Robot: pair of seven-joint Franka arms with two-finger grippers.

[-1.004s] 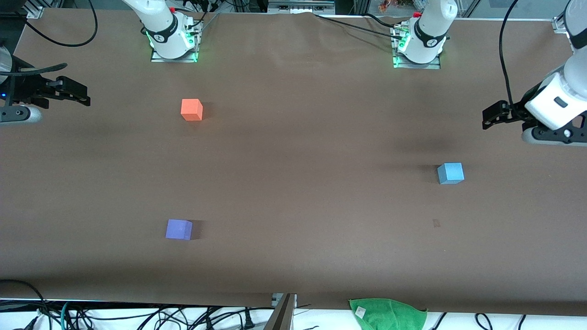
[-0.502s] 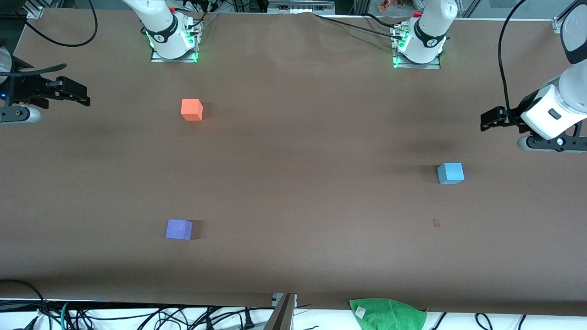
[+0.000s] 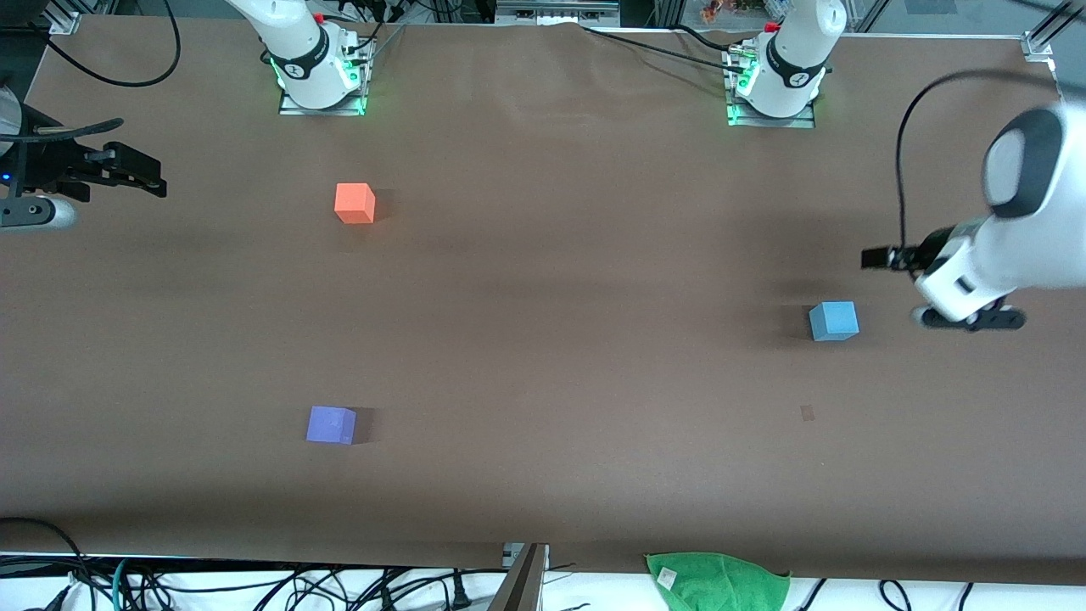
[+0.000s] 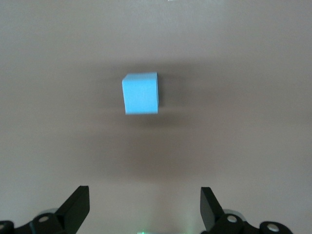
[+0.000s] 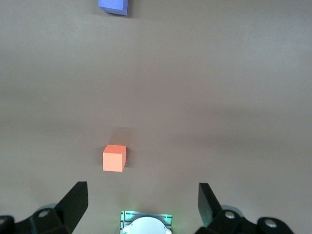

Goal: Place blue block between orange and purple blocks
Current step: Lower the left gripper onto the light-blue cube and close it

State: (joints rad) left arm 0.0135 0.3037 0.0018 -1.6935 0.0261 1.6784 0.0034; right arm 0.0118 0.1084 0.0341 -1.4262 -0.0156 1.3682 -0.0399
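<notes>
The blue block [image 3: 833,321] sits on the brown table toward the left arm's end. It also shows in the left wrist view [image 4: 140,92], ahead of the open fingers. My left gripper [image 3: 878,257] is open and empty, in the air over the table just beside the blue block and apart from it; in its own wrist view [image 4: 145,202] the jaws stand wide. The orange block [image 3: 355,203] and the purple block [image 3: 330,424] lie toward the right arm's end, purple nearer the front camera. My right gripper [image 3: 140,171] waits open and empty; its wrist view [image 5: 142,200] shows orange [image 5: 114,158] and purple [image 5: 113,6].
A green cloth [image 3: 717,581] hangs at the table's front edge. The arm bases [image 3: 321,78] [image 3: 776,83] stand at the back edge. Cables run along the edges. A small dark mark [image 3: 807,413] lies nearer the camera than the blue block.
The left arm has swung in from the table's end, bringing its gripper lower in the front view and closer to the blue block. The right arm and all three blocks have not moved.
</notes>
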